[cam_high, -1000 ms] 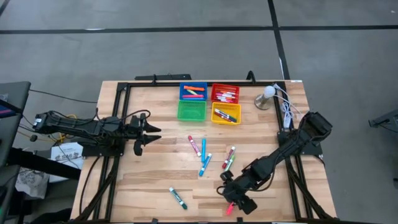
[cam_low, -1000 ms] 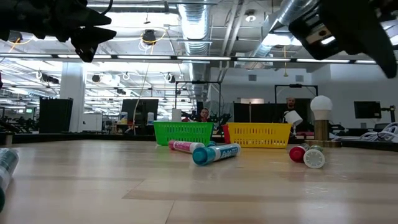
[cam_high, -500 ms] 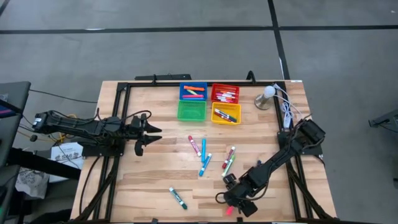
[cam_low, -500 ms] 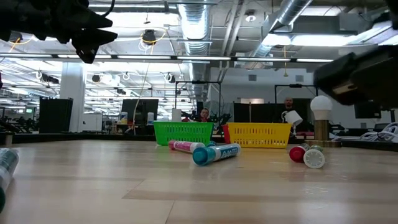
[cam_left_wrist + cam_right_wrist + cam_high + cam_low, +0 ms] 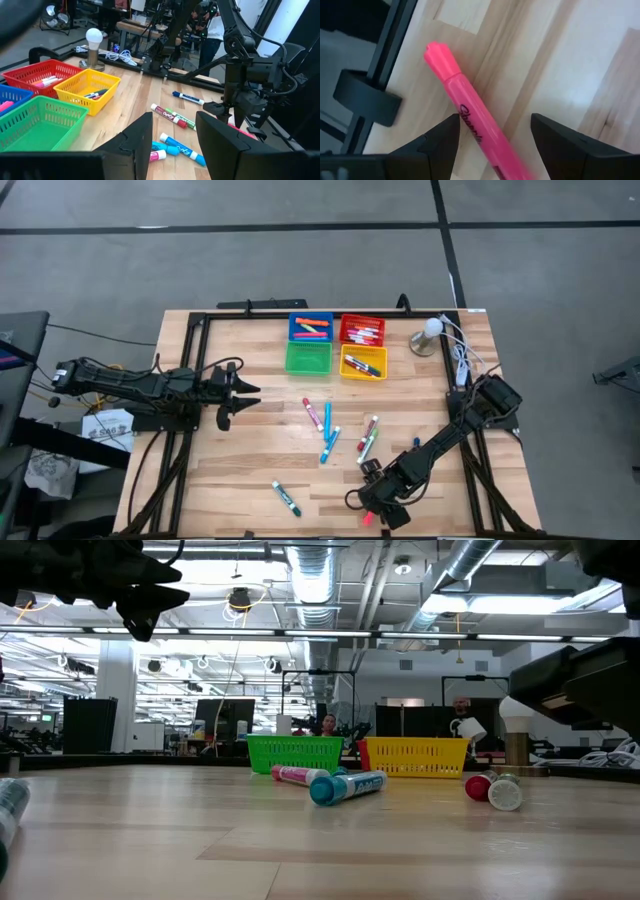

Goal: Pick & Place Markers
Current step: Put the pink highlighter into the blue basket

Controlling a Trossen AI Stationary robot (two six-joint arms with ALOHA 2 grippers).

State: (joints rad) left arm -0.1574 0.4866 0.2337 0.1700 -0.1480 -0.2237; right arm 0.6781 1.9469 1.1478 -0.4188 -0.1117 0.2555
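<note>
The right gripper's fingers stand spread wide on either side of a pink marker lying flat near the table's front edge, having dropped lower over it than a second ago. The left gripper, fingers partly apart and empty, has not moved from the left side.

Several markers are lying between the arms. Loose markers are cluttering mid-bench, and bins are blocking the far edge.
</note>
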